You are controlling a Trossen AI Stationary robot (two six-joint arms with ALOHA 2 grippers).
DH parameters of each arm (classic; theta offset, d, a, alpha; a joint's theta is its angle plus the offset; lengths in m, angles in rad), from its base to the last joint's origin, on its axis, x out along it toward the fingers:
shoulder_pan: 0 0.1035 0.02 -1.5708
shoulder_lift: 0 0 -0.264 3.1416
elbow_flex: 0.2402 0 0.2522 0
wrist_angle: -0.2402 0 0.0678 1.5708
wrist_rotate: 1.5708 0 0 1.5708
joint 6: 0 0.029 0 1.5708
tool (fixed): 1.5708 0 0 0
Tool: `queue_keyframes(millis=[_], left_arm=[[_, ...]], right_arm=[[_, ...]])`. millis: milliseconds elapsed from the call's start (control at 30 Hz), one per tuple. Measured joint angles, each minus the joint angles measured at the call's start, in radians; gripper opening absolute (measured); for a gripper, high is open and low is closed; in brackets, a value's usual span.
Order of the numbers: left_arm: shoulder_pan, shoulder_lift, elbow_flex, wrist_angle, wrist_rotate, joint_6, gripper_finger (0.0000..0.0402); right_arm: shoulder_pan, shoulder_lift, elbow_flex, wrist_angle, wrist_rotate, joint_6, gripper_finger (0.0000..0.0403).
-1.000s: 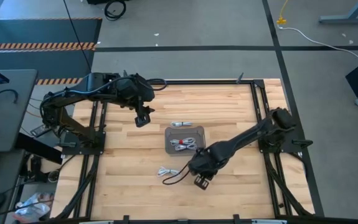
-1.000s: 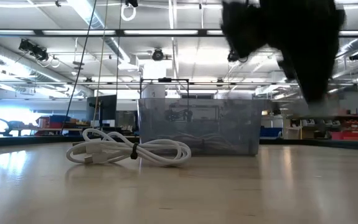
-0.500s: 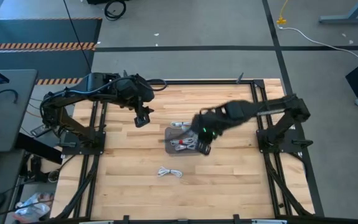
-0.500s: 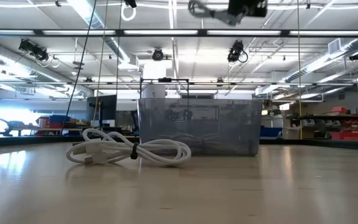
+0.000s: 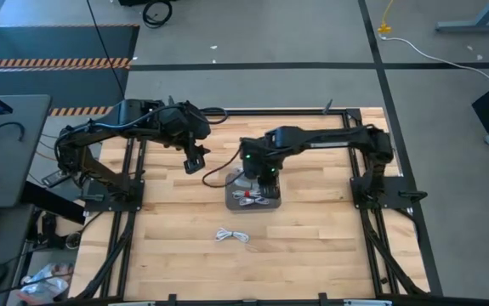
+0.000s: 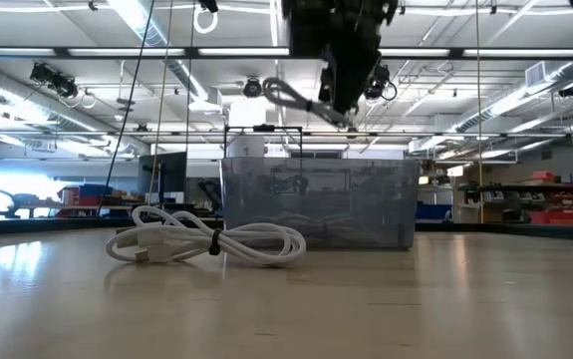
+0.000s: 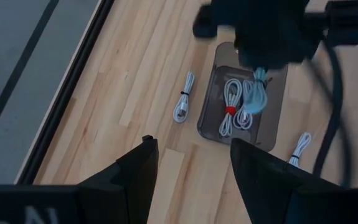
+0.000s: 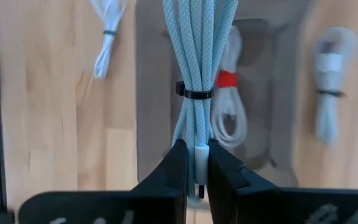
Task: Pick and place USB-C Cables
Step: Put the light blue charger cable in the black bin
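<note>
Right gripper (image 8: 191, 163) over grey tray (image 5: 271, 202) at table centre, clenched on pale-blue cable bundle (image 8: 198, 56). Left gripper (image 5: 195, 160) at ten o'clock, spread, holding nothing. White cable (image 5: 231, 235) at six o'clock.

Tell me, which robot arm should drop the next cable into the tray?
Right. The right gripper is pinching a pale braided cable bundle directly above the grey plastic tray. The left gripper hangs open beside it, holding nothing.

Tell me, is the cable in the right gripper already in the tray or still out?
Out: the right gripper holds the cable hanging above the tray.
</note>
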Motion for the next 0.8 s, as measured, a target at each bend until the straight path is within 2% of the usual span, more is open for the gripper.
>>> queue_keyframes(millis=[100,333,700,800], left_arm=[[0.000,0.000,0.000,0.000,0.000,-0.001,0.0206],[0.000,0.000,0.000,0.000,0.000,-0.026,0.0206],[0.000,0.000,0.000,0.000,-0.031,-0.029,0.0206],[0.000,0.000,0.000,0.001,-0.037,-0.029,0.0206]], right_arm=[[-0.001,0.056,0.000,-0.002,-0.035,-0.082,0.0033],[-0.012,0.154,0.000,-0.002,-0.023,-0.228,0.0033],[-0.048,0.170,0.000,0.025,0.205,-0.291,0.0033],[-0.046,0.170,0.000,0.039,0.223,-0.291,0.0033]])
